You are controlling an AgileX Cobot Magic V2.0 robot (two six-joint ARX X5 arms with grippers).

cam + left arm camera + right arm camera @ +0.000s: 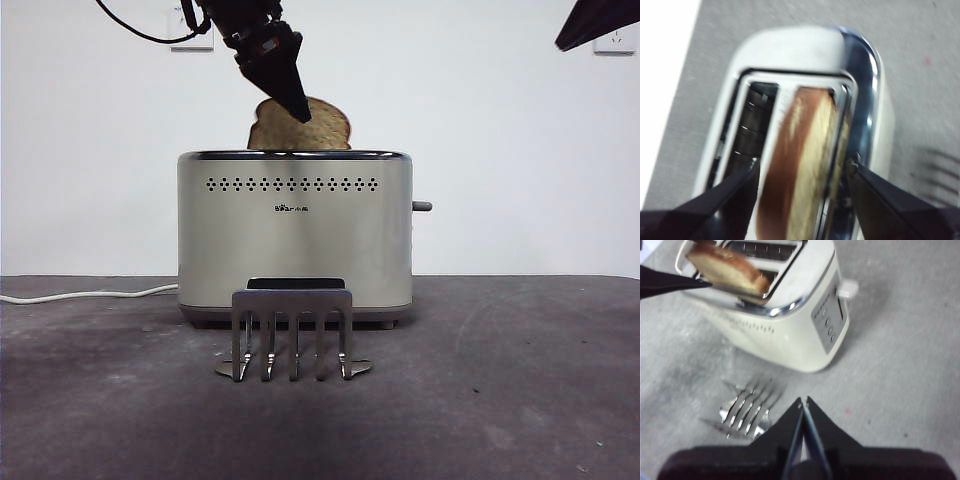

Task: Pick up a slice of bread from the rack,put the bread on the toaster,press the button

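Left wrist view shows the left pincer [802, 170] spread apart around the speckled tan bread slice [800, 165], half sunk in the cream-beige toaster [790, 50]. Right pincer [803, 401] waits closed together. Next, I think, the dark grey lever knob [422, 206] needs pressing.

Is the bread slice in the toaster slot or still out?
Partly in: the bread slice stands in the toaster slot, its top showing, left gripper open around it.

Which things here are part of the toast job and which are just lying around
Part of the job: slice of bread sitting in a slot of the toaster; rack; button; left gripper, open astride the slice; right gripper, shut, waiting.

Just lying about: white cable; wall sockets.
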